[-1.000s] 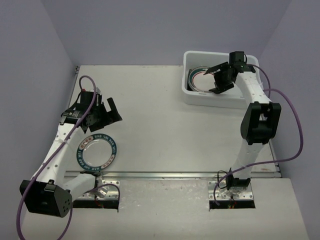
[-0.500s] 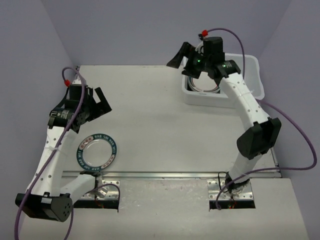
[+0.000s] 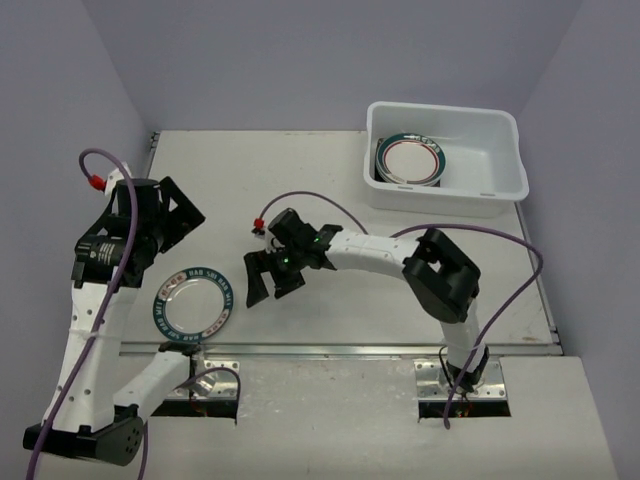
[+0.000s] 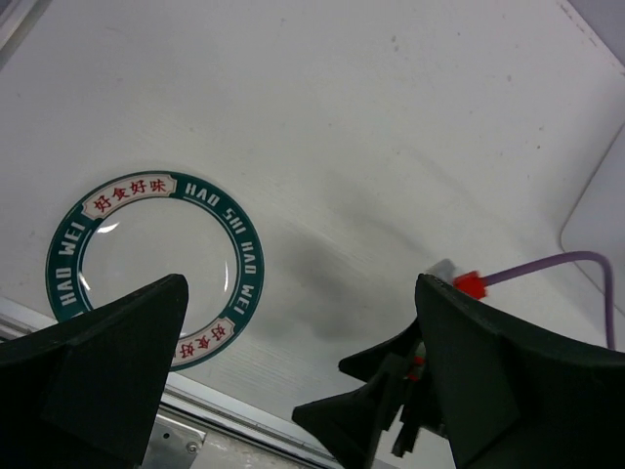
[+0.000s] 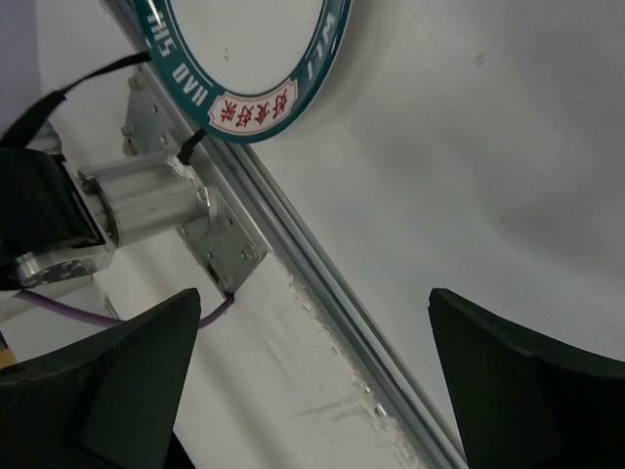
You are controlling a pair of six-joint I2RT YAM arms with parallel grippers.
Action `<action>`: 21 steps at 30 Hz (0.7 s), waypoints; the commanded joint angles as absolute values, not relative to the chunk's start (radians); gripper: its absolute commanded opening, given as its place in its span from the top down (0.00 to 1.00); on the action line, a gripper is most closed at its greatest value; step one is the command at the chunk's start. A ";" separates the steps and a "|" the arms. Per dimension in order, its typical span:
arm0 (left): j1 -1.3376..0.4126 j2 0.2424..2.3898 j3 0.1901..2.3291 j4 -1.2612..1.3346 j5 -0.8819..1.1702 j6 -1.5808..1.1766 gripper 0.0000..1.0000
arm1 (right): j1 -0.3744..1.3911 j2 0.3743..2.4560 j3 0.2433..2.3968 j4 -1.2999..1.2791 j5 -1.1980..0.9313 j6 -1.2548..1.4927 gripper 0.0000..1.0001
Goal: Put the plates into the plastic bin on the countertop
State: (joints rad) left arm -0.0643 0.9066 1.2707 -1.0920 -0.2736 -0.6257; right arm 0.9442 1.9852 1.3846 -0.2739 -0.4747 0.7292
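Observation:
A round white plate with a teal lettered rim [image 3: 193,303] lies flat on the countertop [image 3: 330,190] at the near left, close to the metal rail [image 3: 340,350]. It also shows in the left wrist view [image 4: 154,266] and at the top of the right wrist view [image 5: 244,59]. The white plastic bin [image 3: 470,190] stands at the far right with a stack of round plates [image 3: 408,160] in its left end. My left gripper [image 3: 183,207] is open and empty, above and behind the plate. My right gripper [image 3: 268,278] is open and empty, just right of the plate.
The left arm's base mount [image 5: 146,200] and a purple cable sit beyond the rail [image 5: 332,313]. My right gripper shows between the left fingers in the left wrist view [image 4: 391,410]. Purple walls close the table's left, back and right sides.
My right arm has swung out of the bin and across to the near left, beside the teal-rimmed plate. My left gripper has drawn back to the left. The stack in the bin is uncovered.

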 commanded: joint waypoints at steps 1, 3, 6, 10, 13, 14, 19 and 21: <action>-0.069 0.852 1.259 -1.143 -0.334 -0.670 0.00 | 1.001 2.054 1.420 -0.144 -0.520 0.787 0.01; -0.069 0.835 1.248 -1.148 -0.330 -0.675 0.00 | 1.001 2.090 1.407 -0.094 -0.545 0.839 0.01; -0.072 0.822 1.239 -1.157 -0.328 -0.677 0.00 | 1.002 2.134 1.399 -0.063 -0.540 0.861 0.01; -0.080 0.813 1.221 -1.155 -0.327 -0.678 0.00 | 1.000 2.183 1.395 -0.049 -0.522 0.864 0.01; -0.082 0.814 1.216 -1.143 -0.315 -0.678 0.00 | 1.000 2.230 1.406 -0.027 -0.502 0.885 0.02; -0.083 0.816 1.215 -1.136 -0.308 -0.678 0.00 | 1.000 2.254 1.418 -0.012 -0.492 0.896 0.03; -0.091 0.833 1.217 -1.121 -0.268 -0.677 0.00 | 0.995 2.404 1.565 -0.006 -0.457 0.988 0.14; -0.095 0.834 1.224 -1.122 -0.265 -0.676 0.00 | 0.993 2.446 1.597 -0.006 -0.429 1.033 0.21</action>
State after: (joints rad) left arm -0.0794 0.8262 1.2133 -1.1627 -0.2945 -0.6678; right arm 0.9971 2.3088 1.5327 0.0130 -0.5539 0.9578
